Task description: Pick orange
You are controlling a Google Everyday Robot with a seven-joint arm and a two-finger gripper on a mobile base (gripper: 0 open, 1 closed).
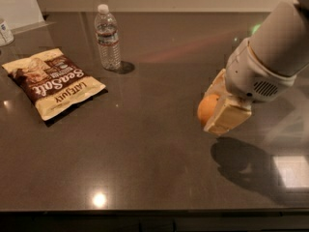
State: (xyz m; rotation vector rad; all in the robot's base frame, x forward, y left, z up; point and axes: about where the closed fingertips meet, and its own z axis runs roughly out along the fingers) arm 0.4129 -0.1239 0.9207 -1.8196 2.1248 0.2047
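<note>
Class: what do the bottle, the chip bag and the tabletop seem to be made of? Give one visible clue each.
Bottle: likely clear plastic, see-through ribbed wall. Chip bag: glossy printed film, crinkled. Table: dark polished stone or laminate, mirrors lights. The gripper, at right above the table, holds the orange.

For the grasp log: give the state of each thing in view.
Small round orange fruit: gripped between the jaws, clear of the dark table.
Cream two-finger gripper: shut on the fruit, at right.
Clear plastic water bottle: upright, capped.
Brown-and-cream chip bag: lying flat.
</note>
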